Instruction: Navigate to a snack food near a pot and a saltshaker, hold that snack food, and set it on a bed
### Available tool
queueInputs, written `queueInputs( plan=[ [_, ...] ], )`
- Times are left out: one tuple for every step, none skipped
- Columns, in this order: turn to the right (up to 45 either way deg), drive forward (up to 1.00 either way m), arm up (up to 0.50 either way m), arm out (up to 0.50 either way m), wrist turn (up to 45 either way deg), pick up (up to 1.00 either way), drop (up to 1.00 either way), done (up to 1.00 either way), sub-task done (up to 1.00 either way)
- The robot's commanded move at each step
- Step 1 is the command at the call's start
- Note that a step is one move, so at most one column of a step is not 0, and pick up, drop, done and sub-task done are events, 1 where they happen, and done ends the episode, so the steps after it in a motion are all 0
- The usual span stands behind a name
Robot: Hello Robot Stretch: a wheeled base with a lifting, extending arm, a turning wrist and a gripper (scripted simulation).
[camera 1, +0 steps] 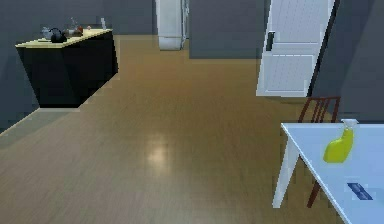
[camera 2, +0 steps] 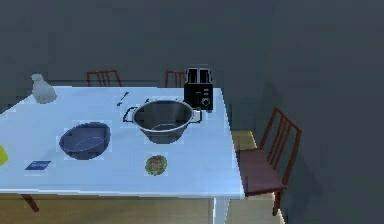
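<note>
A small round tan thing (camera 2: 155, 165) lies near the front edge of the white table (camera 2: 60, 120) in the arm side view; it may be the snack food. Just behind it stands a wide metal pot (camera 2: 161, 119) with two handles. A pale shaker-like bottle (camera 2: 41, 90) stands at the table's far left corner. A dark blue bowl (camera 2: 85, 140) sits left of the pot. The same white table (camera 1: 310, 145) shows at the forward view's lower right, with a yellow bottle (camera 1: 342, 144) on it.
A black toaster (camera 2: 199, 89) stands at the table's back right. Red-brown chairs (camera 2: 270, 152) stand at its right end and behind it. In the forward view, open wooden floor (camera 1: 170, 130) leads to a black counter (camera 1: 70, 62), a white fridge (camera 1: 170, 22) and a white door (camera 1: 295, 50).
</note>
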Motion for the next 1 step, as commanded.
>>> queueInputs(
  plan=[
    [0.0,0.00,0.50,0.00,0.0,0.00,0.00,0.00,0.00]
  ],
)
